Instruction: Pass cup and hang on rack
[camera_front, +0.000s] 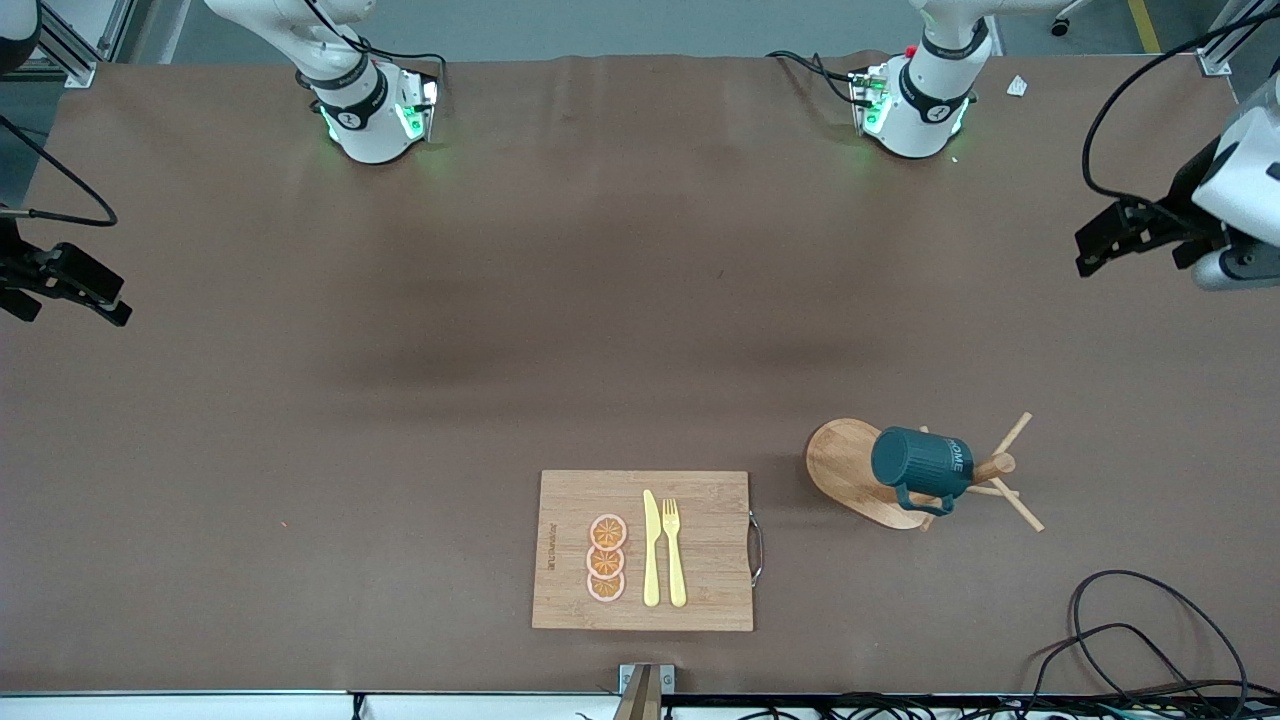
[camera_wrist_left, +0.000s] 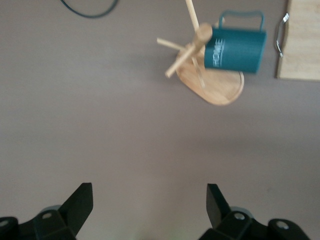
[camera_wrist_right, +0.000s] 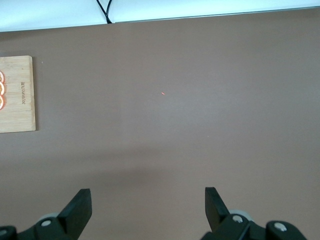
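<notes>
1. Front view: cup (camera_front: 921, 468) hangs on a peg of the rack (camera_front: 850, 470), toward the left arm's end of the table, beside the board (camera_front: 700, 600). Board carries orange slices (camera_front: 606, 558), knife (camera_front: 651, 548) and fork (camera_front: 674, 550). Left arm moves, right arm waits, both up at the table ends.
2. Left wrist view: left gripper (camera_wrist_left: 150, 205) wide open, empty, over bare table; cup (camera_wrist_left: 235, 49) on rack (camera_wrist_left: 220, 90).
3. Right wrist view: right gripper (camera_wrist_right: 148, 207) wide open, empty, over bare table (camera_wrist_right: 200, 100); board corner (camera_wrist_right: 17, 95) visible.
</notes>
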